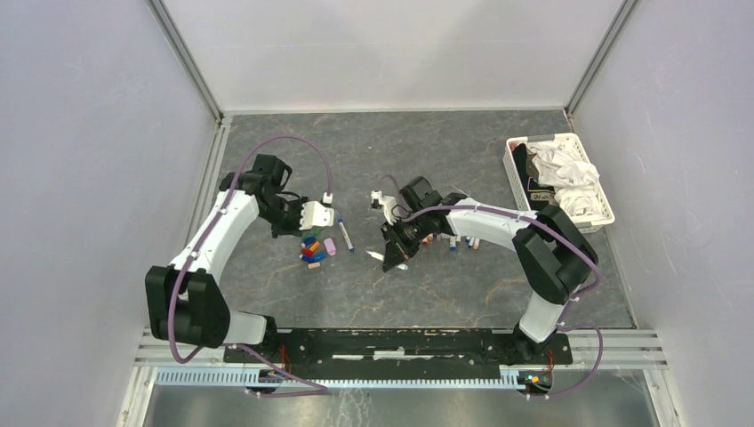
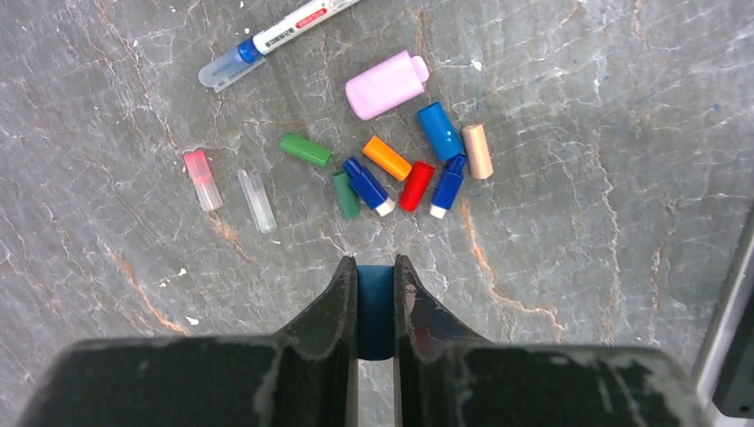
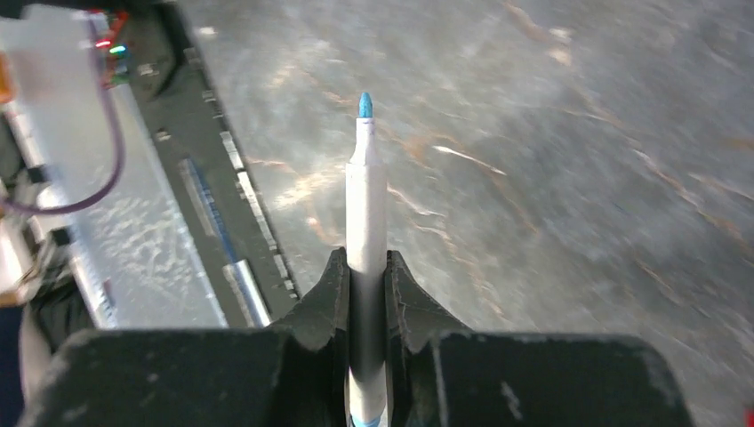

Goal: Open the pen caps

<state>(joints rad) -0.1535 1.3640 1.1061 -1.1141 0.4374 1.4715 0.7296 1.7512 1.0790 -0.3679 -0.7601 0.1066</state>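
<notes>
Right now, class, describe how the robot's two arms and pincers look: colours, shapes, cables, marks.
Both the left arm and right arm have white links, bulky black joints and a looping purple cable. The left pincer and right pincer each have two black tapering fingers, scuffed with pale scratches.

We can read no word, brand or number anywhere. The white pen [image 2: 286,28] at the top of the left wrist view carries a printed label with a barcode-like strip and red lettering, but it is too small and blurred for us to make out.
</notes>
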